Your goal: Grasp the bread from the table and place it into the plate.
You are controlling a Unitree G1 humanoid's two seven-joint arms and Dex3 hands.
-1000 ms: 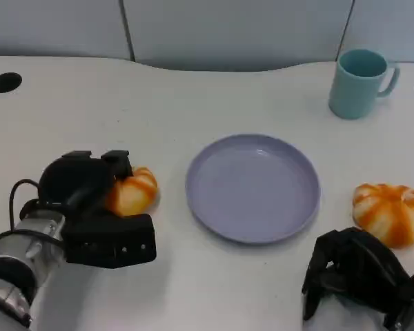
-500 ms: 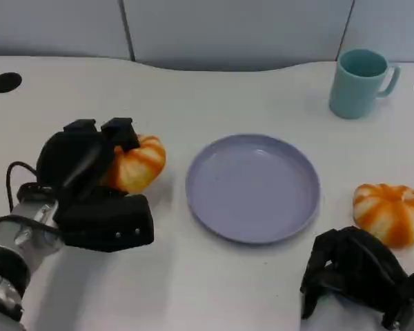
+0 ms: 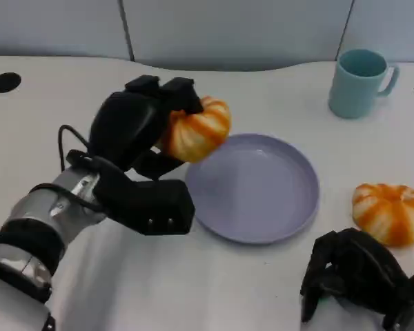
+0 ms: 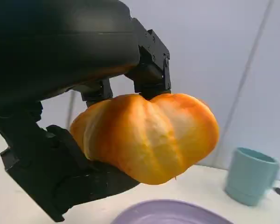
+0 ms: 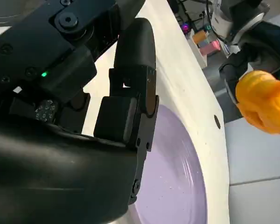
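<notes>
Gripping the pumpkin-shaped bread (image 3: pixel 196 129) in the left hand (image 3: pixel 134 131), raised just left of the lavender plate (image 3: pixel 252 186). Resting the right hand (image 3: pixel 359 272) near, fingers curled on nothing.

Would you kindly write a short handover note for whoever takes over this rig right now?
Left hand: holds one bread in the air, at the plate's left rim.
Right hand: low by the table's front edge, fingers curled, holding nothing.
Second bread: on the table, right of the plate.
Done: first bread grasped and lifted.
Left: carry it over the plate, set it down, let go.
</notes>
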